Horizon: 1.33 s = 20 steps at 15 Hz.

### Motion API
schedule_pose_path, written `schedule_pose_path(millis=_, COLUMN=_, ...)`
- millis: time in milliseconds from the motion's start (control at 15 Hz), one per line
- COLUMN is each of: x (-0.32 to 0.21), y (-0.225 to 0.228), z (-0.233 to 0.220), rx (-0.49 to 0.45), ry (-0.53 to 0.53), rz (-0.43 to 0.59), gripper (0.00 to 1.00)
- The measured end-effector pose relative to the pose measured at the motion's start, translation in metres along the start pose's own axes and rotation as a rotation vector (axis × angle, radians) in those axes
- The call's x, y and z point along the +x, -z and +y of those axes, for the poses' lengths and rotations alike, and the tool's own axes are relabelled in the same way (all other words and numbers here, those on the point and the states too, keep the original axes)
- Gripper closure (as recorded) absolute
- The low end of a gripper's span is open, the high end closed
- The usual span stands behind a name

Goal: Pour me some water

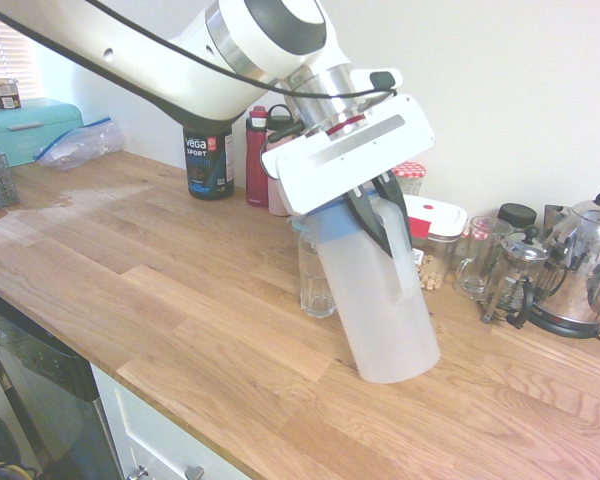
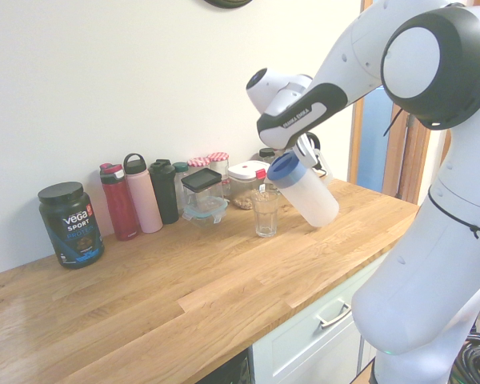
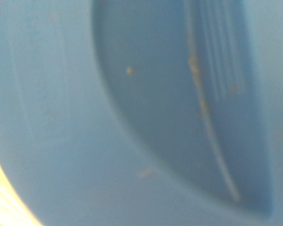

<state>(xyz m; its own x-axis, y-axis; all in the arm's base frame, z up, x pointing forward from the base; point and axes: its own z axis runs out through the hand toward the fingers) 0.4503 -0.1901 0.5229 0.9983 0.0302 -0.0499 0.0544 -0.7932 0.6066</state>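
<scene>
The frosted pitcher [image 1: 375, 300] is tilted, its blue lid [image 2: 286, 170] near the clear glass [image 2: 266, 214] on the counter [image 2: 176, 280], and I have its handle [image 1: 398, 245] clamped between my fingers [image 1: 368, 222]. Lifting and tipping look done; setting the pitcher down remains, I judge. I can't make out any water, whether at the spout or in the glass.

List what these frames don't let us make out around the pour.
- Water level in the pitcher: frosted wall blurs it, both exterior views.
- Spout against glass: hidden behind the pitcher in the first exterior view; too small in the second.
- Lid markings: out of focus, wrist view.
- Kettle: right side cut off by the edge, first exterior view.
</scene>
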Motion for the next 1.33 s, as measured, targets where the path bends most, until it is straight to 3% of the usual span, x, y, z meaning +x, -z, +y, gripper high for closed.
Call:
schedule_pose_path(millis=400, x=-0.025, y=0.060, z=0.070, rx=0.234, ry=-0.122, rz=0.131, gripper=1.00)
schedule_pose_path(millis=667, x=-0.040, y=0.147, z=0.078, rx=0.457, ry=-0.249, rz=0.202, gripper=1.00)
schedule_pose_path(millis=933, x=-0.030, y=0.222, z=0.031, rx=0.626, ry=-0.430, rz=0.220, gripper=1.00)
schedule_pose_path(millis=1333, x=-0.037, y=0.266, z=-0.117, rx=0.782, ry=-0.664, rz=0.356, gripper=1.00)
